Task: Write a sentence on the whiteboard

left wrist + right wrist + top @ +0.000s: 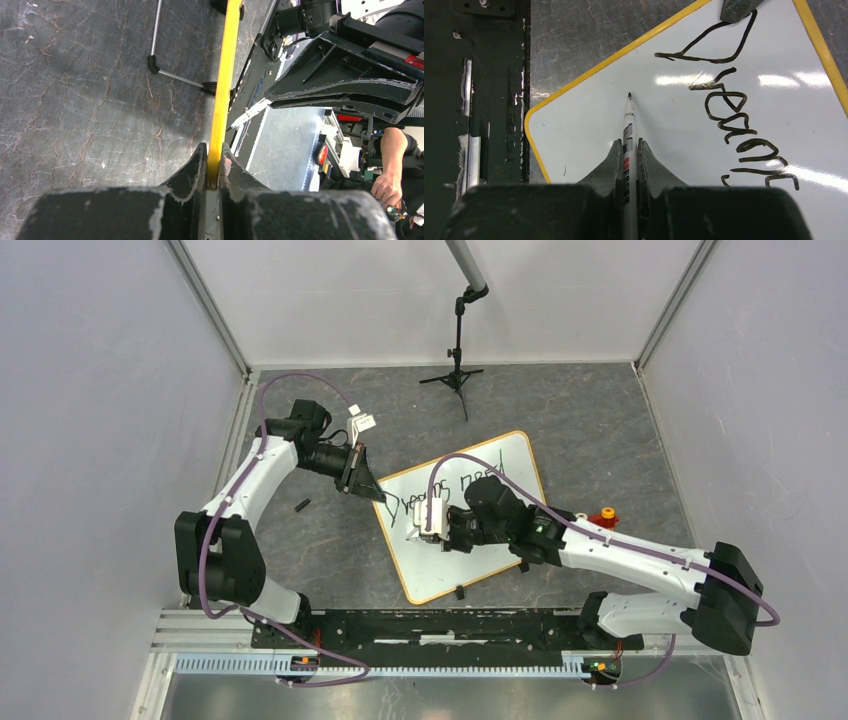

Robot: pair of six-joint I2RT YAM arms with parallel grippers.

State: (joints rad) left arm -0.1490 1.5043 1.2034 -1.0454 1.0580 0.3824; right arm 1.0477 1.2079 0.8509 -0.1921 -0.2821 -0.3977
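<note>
The whiteboard (440,570) is held tilted above the grey floor, with a yellow-orange rim. Black lettering (450,495) on it reads roughly "Dreams need"; the right wrist view shows "Dreams" (729,117). My left gripper (366,483) is shut on the board's far-left rim (223,75), its jaws (214,154) pinching the yellow edge. My right gripper (432,532) is shut on a white marker (628,130), held over a blank part of the board (589,125) below the lettering. The marker's black tip (629,95) is at the surface; I cannot tell whether it touches.
A black cap (302,505) lies on the floor left of the board. A black tripod stand (457,375) is at the back. A red-and-orange toy (603,516) sits right of the board. A black clip (459,591) is on the board's near edge. The black base rail (420,625) runs along the front.
</note>
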